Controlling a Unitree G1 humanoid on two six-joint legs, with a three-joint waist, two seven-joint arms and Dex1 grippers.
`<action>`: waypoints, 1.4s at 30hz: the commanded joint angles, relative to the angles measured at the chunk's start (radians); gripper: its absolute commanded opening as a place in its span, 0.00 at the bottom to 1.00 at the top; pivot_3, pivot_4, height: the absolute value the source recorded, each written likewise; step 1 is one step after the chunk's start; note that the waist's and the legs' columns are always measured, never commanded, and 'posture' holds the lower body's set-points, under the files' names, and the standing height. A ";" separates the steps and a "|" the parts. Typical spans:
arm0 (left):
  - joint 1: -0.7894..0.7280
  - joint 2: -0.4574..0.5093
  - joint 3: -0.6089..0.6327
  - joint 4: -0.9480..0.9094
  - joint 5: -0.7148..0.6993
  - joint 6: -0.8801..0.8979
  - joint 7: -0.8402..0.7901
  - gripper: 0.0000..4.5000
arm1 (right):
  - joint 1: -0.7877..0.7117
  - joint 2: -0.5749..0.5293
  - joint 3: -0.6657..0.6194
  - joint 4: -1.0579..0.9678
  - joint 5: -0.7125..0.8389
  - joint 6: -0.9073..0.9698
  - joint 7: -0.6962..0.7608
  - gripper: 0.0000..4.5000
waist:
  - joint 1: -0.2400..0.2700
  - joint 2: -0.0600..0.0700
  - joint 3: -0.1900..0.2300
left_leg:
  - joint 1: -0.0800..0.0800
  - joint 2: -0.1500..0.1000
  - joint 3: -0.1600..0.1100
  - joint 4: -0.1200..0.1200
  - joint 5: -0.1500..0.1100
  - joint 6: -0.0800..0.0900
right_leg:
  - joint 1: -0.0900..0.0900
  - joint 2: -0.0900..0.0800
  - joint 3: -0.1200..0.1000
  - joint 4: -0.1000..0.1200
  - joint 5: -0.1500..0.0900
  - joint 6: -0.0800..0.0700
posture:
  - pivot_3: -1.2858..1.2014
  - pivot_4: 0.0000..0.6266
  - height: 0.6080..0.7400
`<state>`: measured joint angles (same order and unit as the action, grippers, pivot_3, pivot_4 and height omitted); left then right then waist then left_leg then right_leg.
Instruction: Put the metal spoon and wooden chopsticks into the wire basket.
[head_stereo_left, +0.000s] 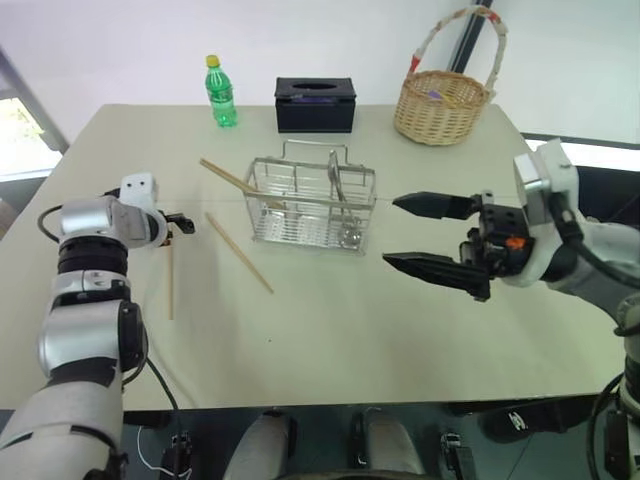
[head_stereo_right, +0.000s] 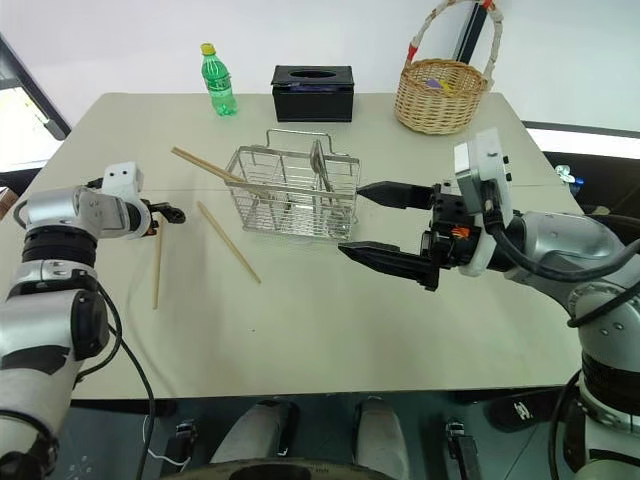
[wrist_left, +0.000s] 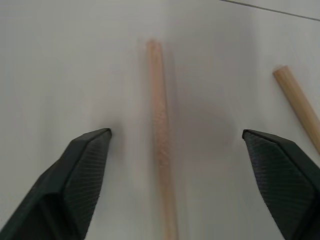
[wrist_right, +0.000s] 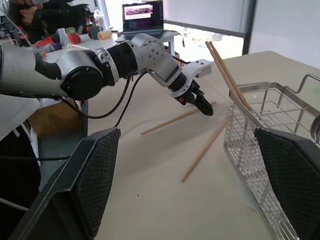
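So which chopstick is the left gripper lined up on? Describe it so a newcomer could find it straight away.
Start at the wire basket mid-table and look toward the robot's left. Two chopsticks lie flat on the table there; the target chopstick is the outer one, under the left gripper. It runs almost straight toward the robot, while its neighbour lies diagonally, nearer the basket.

Shiny spoon (head_stereo_left: 345, 205) stood inside the wire basket (head_stereo_left: 312, 205); two tan chopsticks (head_stereo_left: 238, 252) lay flat on the table beside it, another pair leaned over its rim
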<state>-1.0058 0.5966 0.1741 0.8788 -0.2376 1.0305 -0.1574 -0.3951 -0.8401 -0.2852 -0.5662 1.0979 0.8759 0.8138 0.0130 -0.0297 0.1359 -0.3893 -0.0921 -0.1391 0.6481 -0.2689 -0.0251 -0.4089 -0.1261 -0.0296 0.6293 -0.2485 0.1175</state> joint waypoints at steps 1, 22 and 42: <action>-0.015 -0.024 0.019 0.045 0.004 0.005 -0.006 0.59 | 0.003 -0.020 -0.041 -0.016 0.016 -0.028 0.009 1.00 | 0.001 0.000 0.000 | 0.000 0.000 0.000 0.000 0.000 0.000 | 0.000 0.000 0.000 0.000 0.000 0.000 | 0.52 0.24 0.40; -0.138 -0.004 0.163 -0.196 0.027 -0.770 0.114 0.01 | 0.071 -0.050 -0.052 0.004 -0.015 -0.061 -0.001 1.00 | 0.028 -0.004 0.001 | -0.003 -0.001 0.000 0.001 0.000 -0.001 | -0.001 -0.003 0.000 -0.001 0.000 0.000 | 0.52 0.24 0.40; -0.314 -0.312 0.117 -0.174 -0.154 -0.807 -0.245 0.01 | 0.198 -0.007 -0.113 -0.103 0.039 -0.078 -0.178 1.00 | 0.002 -0.004 0.002 | -0.002 -0.001 0.000 0.001 0.000 0.001 | 0.000 -0.001 -0.002 -0.001 0.001 0.003 | 0.52 0.24 0.40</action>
<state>-1.3154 0.2836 0.3045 0.7616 -0.3881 0.2208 -0.3834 -0.1949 -0.8486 -0.3616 -0.6337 1.1158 0.8220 0.6496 0.0151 -0.0336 0.1376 -0.3912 -0.0936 -0.1387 0.6497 -0.2691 -0.0239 -0.4086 -0.1270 -0.0315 0.6279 -0.2470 0.1204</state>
